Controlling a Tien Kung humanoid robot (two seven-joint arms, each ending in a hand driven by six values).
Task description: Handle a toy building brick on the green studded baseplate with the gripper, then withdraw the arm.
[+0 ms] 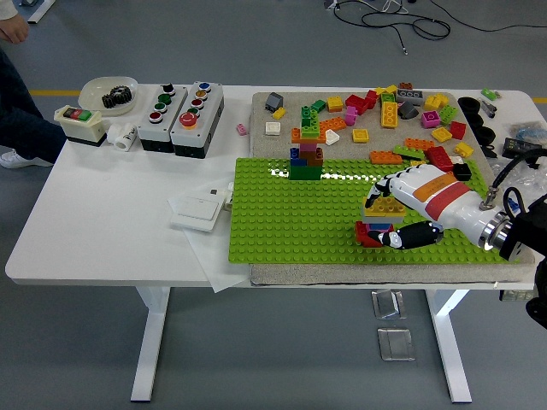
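Note:
A green studded baseplate point(282, 222) lies on a grey mat at the table's front right. Near its right end stands a small brick stack point(369, 232), yellow on top with grey, blue and red below. My right hand point(379, 220), white with an orange and red band, reaches in from the right. Its fingers point(386, 190) curl over the yellow top brick and its black thumb point(408, 237) presses the stack's near side, so it is shut on the stack. At the baseplate's far edge a taller multicoloured brick tower point(305, 158) stands alone. The left arm is out of sight.
Several loose bricks point(385, 111) lie scattered on the mat behind the baseplate. Two button boxes point(179, 107), a small switch box point(79, 124) and a white bowl point(109, 90) sit at the back left. A white plate point(198, 207) lies left of the baseplate. A person's leg point(17, 111) shows at the left edge.

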